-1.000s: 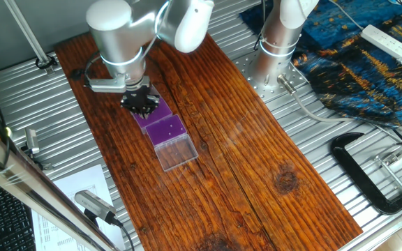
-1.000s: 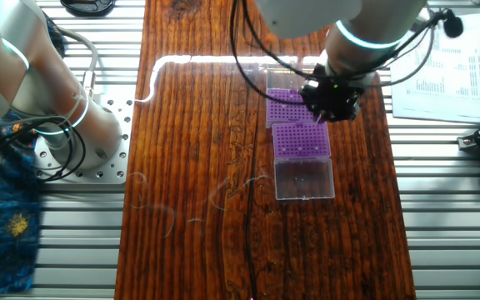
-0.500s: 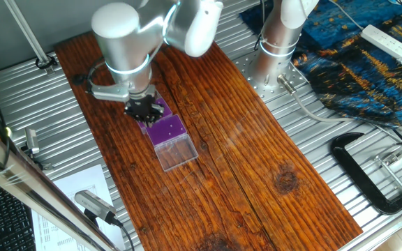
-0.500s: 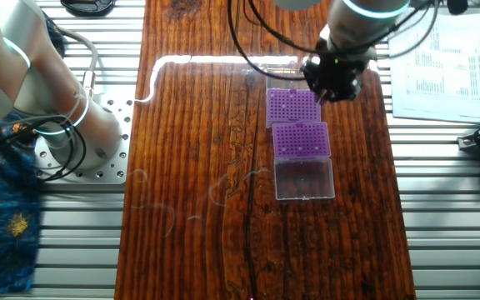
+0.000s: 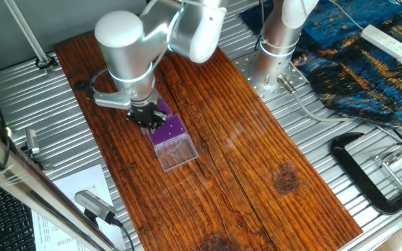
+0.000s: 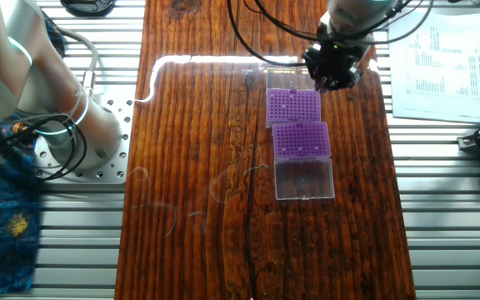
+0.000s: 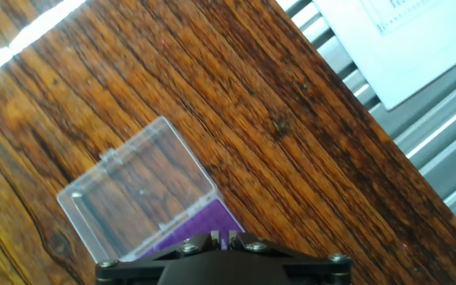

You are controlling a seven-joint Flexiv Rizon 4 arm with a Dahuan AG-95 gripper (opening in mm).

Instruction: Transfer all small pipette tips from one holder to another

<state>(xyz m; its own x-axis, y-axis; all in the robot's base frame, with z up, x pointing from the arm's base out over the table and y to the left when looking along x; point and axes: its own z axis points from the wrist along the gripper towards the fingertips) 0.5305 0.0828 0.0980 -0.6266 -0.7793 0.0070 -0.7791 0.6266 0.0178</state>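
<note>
dark, streaky wooden desk (image 6: 207, 125) on a ribbed metal bench carries everything, with a printed paper sheet (image 6: 440, 58) off to one side. two flat purple plastic racks full of holes lie end to end on the desk: one purple rack (image 6: 293, 107) lies nearest the black two-finger tool (image 6: 332, 71), the second purple rack (image 6: 301, 140) touches its far end, and a clear plastic lid (image 6: 304, 178) lies open beyond that.

small whitish pipette tips (image 6: 305, 148) show only as a few pale dots on both racks; the pictures are too coarse to count them.

the tool hangs over the corner of the nearer rack, on the side away from the second rack. in the hand view another clear hinged lid (image 7: 137, 198) and a sliver of purple sit just ahead of the fingers. i cannot tell whether the fingers are apart or pinched on a tip.

judging by this, the step is either placing or fetching. the next move calls for fine alignment over a single hole, then a straight vertical descent.
</note>
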